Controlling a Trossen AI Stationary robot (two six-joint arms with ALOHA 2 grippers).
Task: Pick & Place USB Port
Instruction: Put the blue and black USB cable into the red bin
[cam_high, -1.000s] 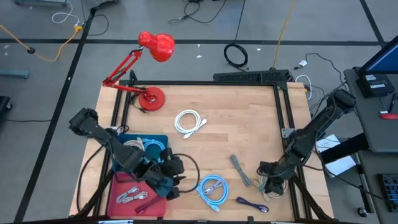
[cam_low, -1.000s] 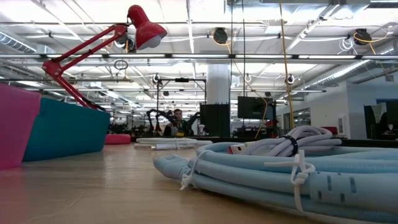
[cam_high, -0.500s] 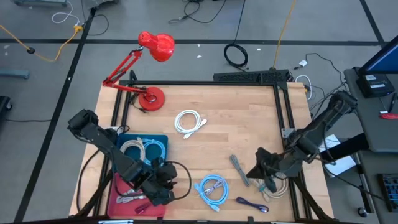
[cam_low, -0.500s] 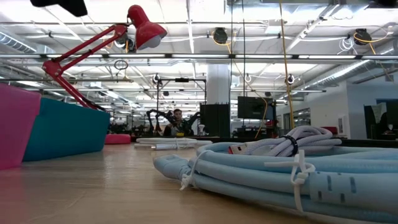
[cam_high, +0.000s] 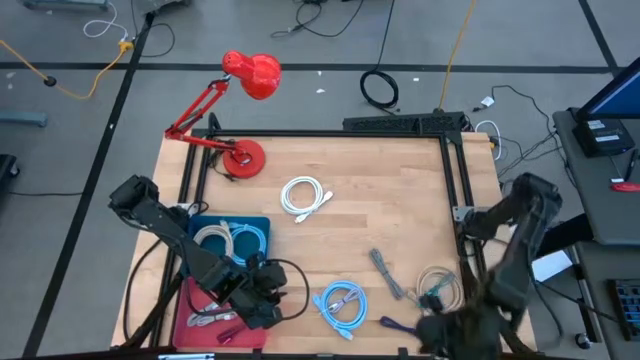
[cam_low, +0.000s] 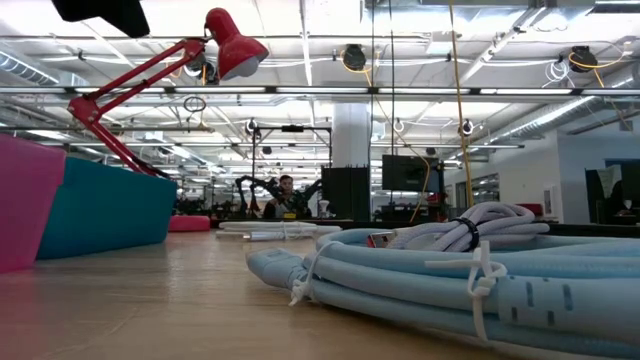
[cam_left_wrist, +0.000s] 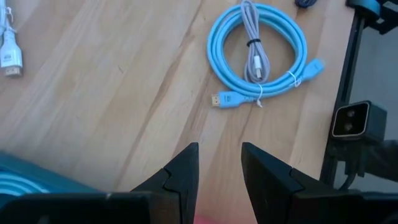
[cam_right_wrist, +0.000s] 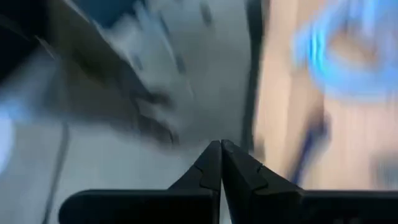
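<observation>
Cable (cam_left_wrist: 258, 55), light-blue, coiled, tied

A wooden tabletop (cam_high: 380, 190) stands on grey floor (cam_high: 80, 140) strewn with cables. At its 11 o'clock corner sits a red desk lamp (cam_high: 240, 75). Beyond lies an open hall with a ceiling of pipes (cam_low: 400, 60).

a robotics lab in a large open industrial hall: the low view shows exposed ceiling pipes (cam_low: 300, 92), strip lights, hanging cables and, far back, what looks like another robot arm rig (cam_low: 262, 190) with a person beside it. a wooden worktop (cam_high: 400, 190) in a black metal frame stands on grey floor strewn with loose cables, a red desk lamp (cam_high: 240, 85) standing on it
</observation>
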